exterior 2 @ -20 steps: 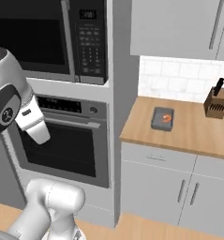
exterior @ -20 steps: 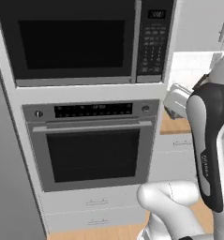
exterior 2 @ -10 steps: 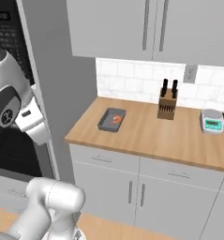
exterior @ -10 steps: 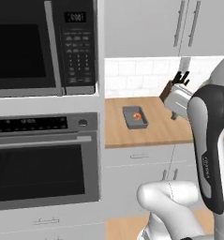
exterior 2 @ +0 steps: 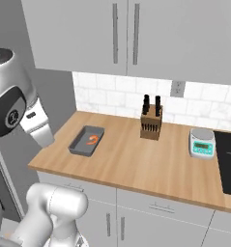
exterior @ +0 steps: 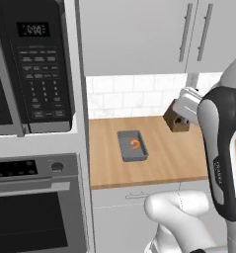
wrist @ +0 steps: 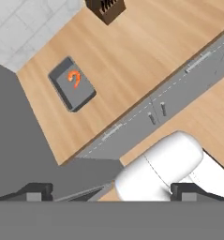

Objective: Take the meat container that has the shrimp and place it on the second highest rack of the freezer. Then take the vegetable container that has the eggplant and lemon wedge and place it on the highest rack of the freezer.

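Observation:
The meat container [exterior: 132, 155] [exterior 2: 80, 146] [wrist: 79, 95] is a shallow dark-grey tray lying flat on the wooden counter near its left end. The curled orange shrimp [exterior: 135, 144] [exterior 2: 92, 140] [wrist: 74, 78] rests inside it. My gripper [wrist: 113, 191] is open, its two dark fingertips spread wide with nothing between them. It hangs high above the floor in front of the counter, well short of the tray and apart from it. The freezer and the vegetable container with the eggplant and lemon wedge are out of view.
A knife block [exterior: 177, 121] [exterior 2: 151, 123] [wrist: 105, 8] stands at the back of the counter [exterior 2: 136, 164], right of the tray. Further right are a small scale [exterior 2: 202, 142] and a black cooktop [exterior 2: 229, 164]. A microwave [exterior: 30, 64] and oven [exterior: 35, 212] stand left of the counter.
The base has driven to the right, so both base views shifted: the oven slid off to the left and the counter with the tray came to the middle. The gripper stayed open.

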